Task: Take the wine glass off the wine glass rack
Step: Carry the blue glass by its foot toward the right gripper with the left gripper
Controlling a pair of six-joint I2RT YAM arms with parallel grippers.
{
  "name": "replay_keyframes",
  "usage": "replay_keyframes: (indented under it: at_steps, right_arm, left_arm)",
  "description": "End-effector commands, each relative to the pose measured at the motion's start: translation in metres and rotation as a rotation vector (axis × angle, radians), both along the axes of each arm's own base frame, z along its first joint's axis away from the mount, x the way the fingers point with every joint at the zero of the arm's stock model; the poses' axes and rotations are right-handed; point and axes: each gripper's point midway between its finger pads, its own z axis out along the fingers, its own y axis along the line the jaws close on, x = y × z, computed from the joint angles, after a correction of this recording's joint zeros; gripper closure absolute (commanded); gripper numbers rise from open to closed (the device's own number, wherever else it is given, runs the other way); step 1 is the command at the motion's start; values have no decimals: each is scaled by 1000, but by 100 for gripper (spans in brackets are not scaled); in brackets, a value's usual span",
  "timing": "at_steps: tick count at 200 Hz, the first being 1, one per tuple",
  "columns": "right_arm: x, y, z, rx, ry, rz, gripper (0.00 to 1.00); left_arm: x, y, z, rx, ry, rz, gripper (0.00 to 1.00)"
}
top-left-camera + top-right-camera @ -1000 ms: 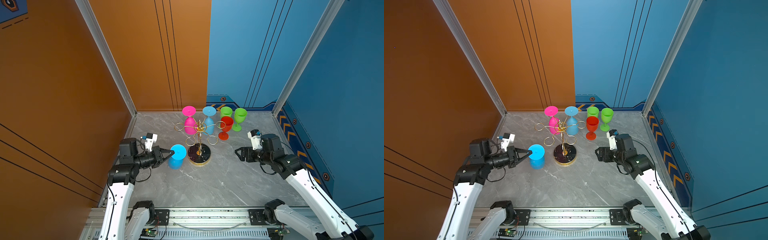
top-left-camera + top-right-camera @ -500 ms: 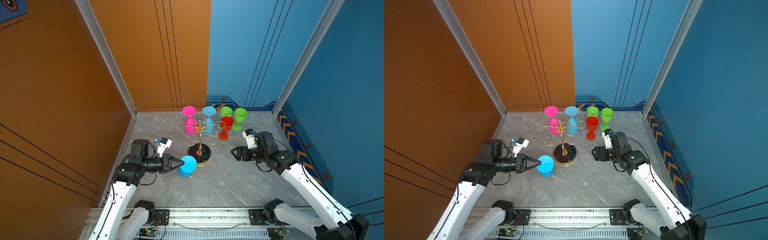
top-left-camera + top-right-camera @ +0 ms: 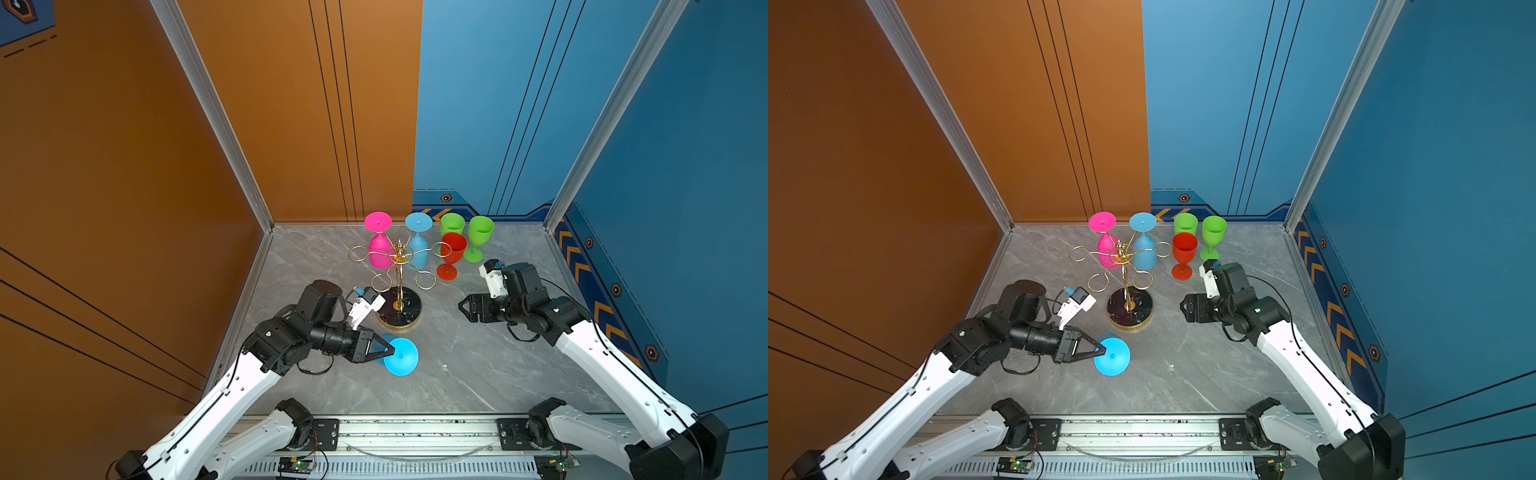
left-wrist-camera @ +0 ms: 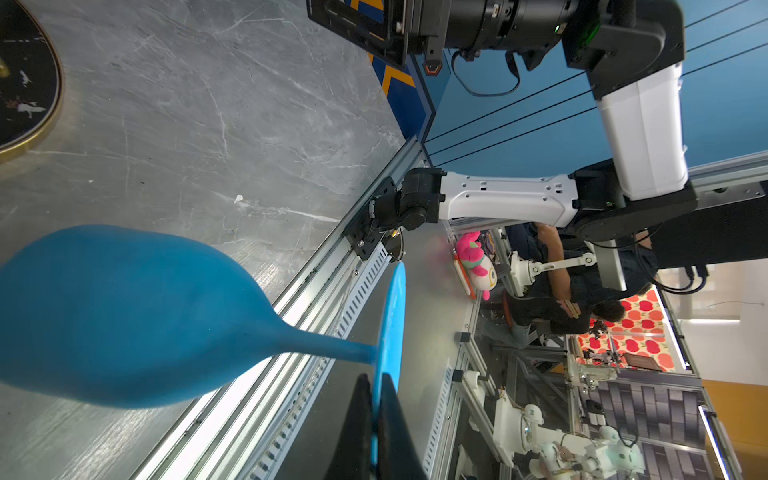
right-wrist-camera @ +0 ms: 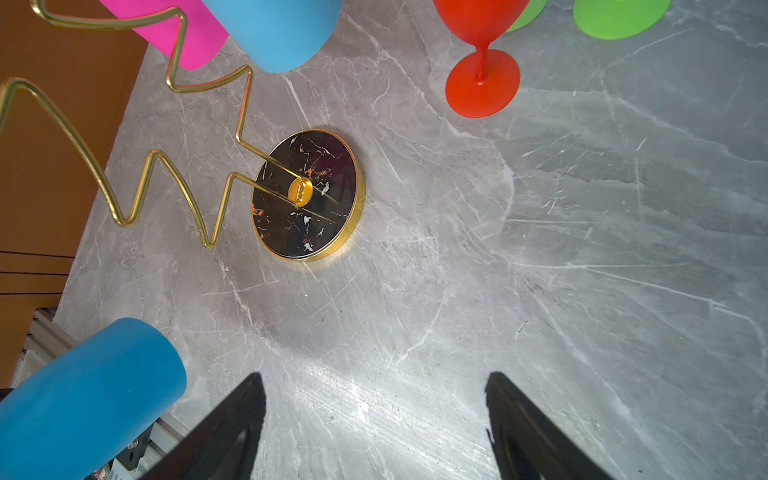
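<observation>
Left fingers (image 4: 360, 419): together, clamped on the edge of the flat foot of a blue wine glass (image 3: 401, 356), one finger on each face of the disc. The left gripper (image 3: 388, 352) reaches in from the left edge of the table (image 3: 478, 365) and holds the glass bowl-down, foot up. The glass is clear of the wine glass rack (image 3: 400, 286), just in front of its round black base and toward the front edge. Whether the rim touches the table: no, the glass is held well above it. Right gripper (image 3: 461, 306): fingers wide apart, nothing between them, hovering right of the rack base and pointed at it. On the rack, a pink glass (image 3: 380, 249) and a light blue glass (image 3: 417, 249) hang upside down from the loops on the back side; the other loops are bare. A red glass (image 3: 451, 253) and two green glasses (image 3: 480, 232) stand upright near the back edge, right of the rack. Judgement: the lift-off of this glass is done. What is left is to set it down and let go, probably upright like the standing three. If the whole rack is to be cleared, two glasses remain.
</observation>
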Motion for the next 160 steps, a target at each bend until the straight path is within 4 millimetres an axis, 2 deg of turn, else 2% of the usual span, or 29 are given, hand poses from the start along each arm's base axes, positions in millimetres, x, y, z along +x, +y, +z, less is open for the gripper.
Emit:
replay_keyframes:
  at_steps: [1,46,116,160]
  right_arm:
    - [2,7,8,24,4,6,16]
    - [0,14,4,48,38,27,16]
    - [-6,27,6,121,93,66,16]
    - [-1,24,14,138,104,47,16]
  left_arm:
    - [5,-6,9,33,-137,-10,100]
    - [2,-30,9,52,-249,-80,100]
    - [-15,-60,14,66,-635,-269,100]
    - [-23,-69,-2,103,-812,-358,100]
